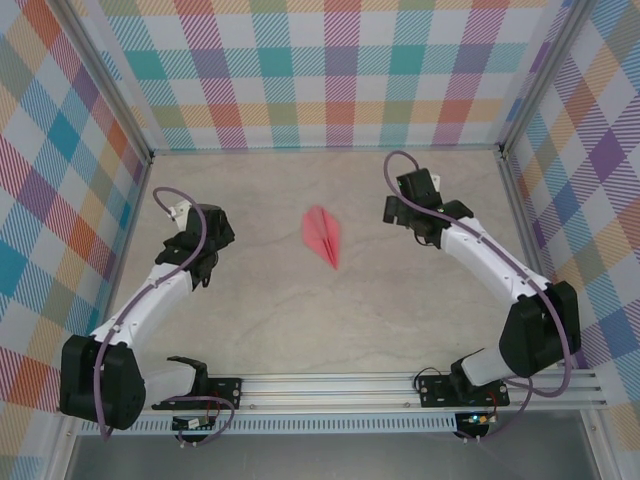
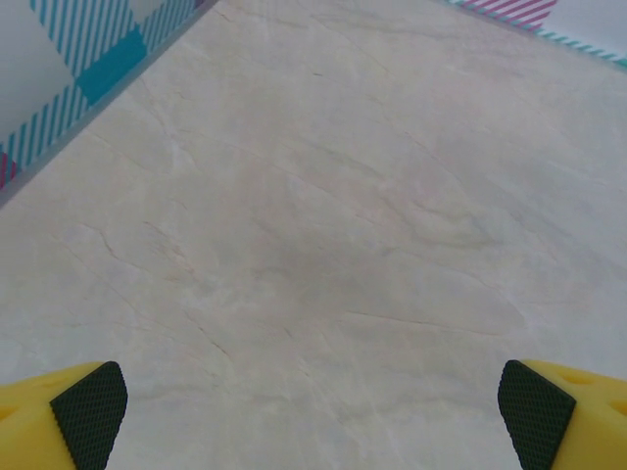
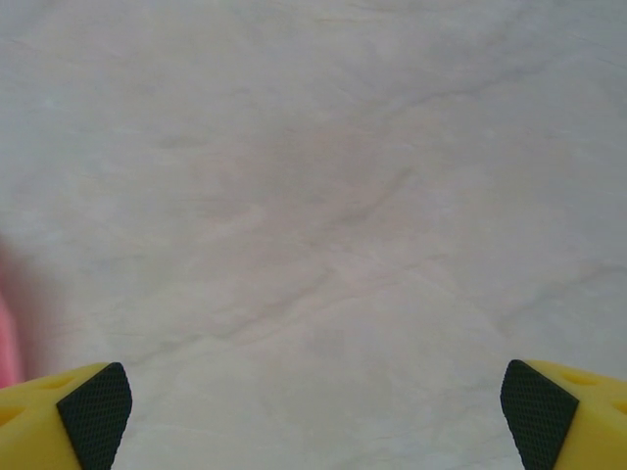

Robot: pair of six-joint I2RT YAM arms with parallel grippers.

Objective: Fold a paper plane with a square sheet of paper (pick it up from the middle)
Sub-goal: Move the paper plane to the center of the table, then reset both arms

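Observation:
The paper plane (image 1: 323, 236), a narrow salmon-pink dart with a centre ridge, lies flat on the marble table, its point toward the near right. My left gripper (image 1: 203, 238) hovers well to its left, and in the left wrist view (image 2: 313, 416) it stands open over bare marble. To the right of the plane is my right gripper (image 1: 405, 211), apart from it; its wrist view (image 3: 313, 416) has the fingers spread open with nothing between them. A blurred pink sliver of the paper plane (image 3: 8, 338) sits at that view's left edge.
Checkered walls (image 1: 330, 70) close off the table at the back and both sides, with metal posts at the back corners. An aluminium rail (image 1: 400, 385) carries both arm bases at the near edge.

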